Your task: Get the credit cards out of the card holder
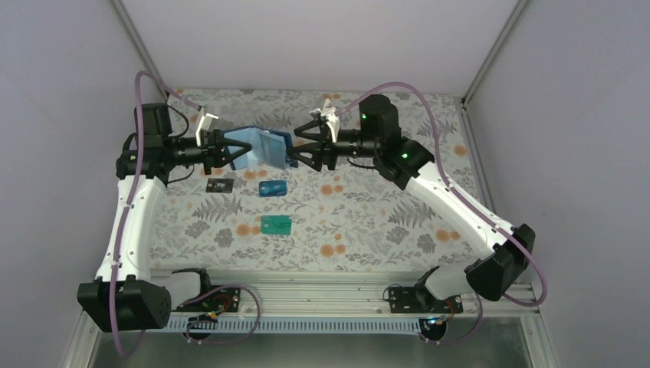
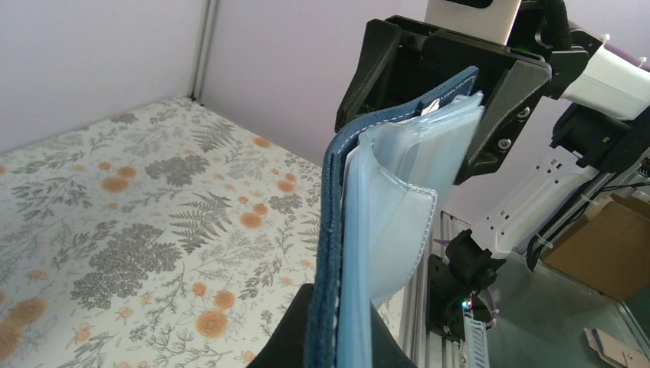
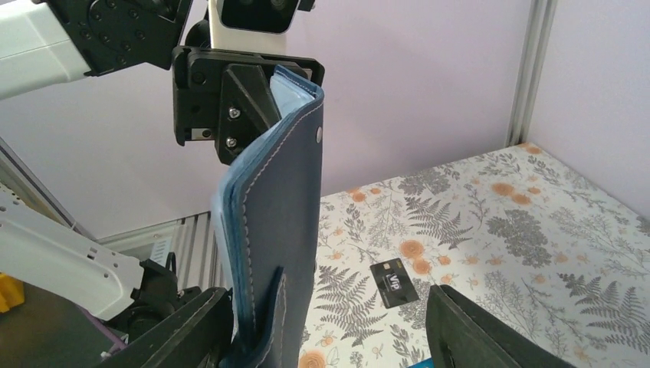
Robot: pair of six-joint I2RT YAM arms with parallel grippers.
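1. Top external view, nearest first: the teal card point(image 1: 276, 224) lies flat on the table point(image 1: 368, 215), well to the near side of the card holder point(image 1: 259, 148).
2. The blue card point(image 1: 272, 188) and the dark card point(image 1: 220, 185) lie flat just on the card holder's near side. The blue one is level with its middle and the dark one with its left end.
3. The card holder itself is up off the table. Its long axis runs left to right between the two claws, with the pale pocket side turned up toward the overhead camera.
4. The left claw point(image 1: 228, 148) is clamped on the card holder's left end and carries it.
5. The right claw point(image 1: 296, 150) sits at the card holder's right end, spread wide and gripping nothing. In the right wrist view the navy cover rests against one finger point(image 3: 184, 330), and the other finger point(image 3: 475, 330) is well apart from it.
6. Three cards are already out. The left wrist view shows a pale edge point(image 2: 426, 107) at the pocket mouth beside the right claw, but I cannot tell whether it is another card. If it is, the right claw is the nearer one, and the pull would run along the long axis, away from the left claw.
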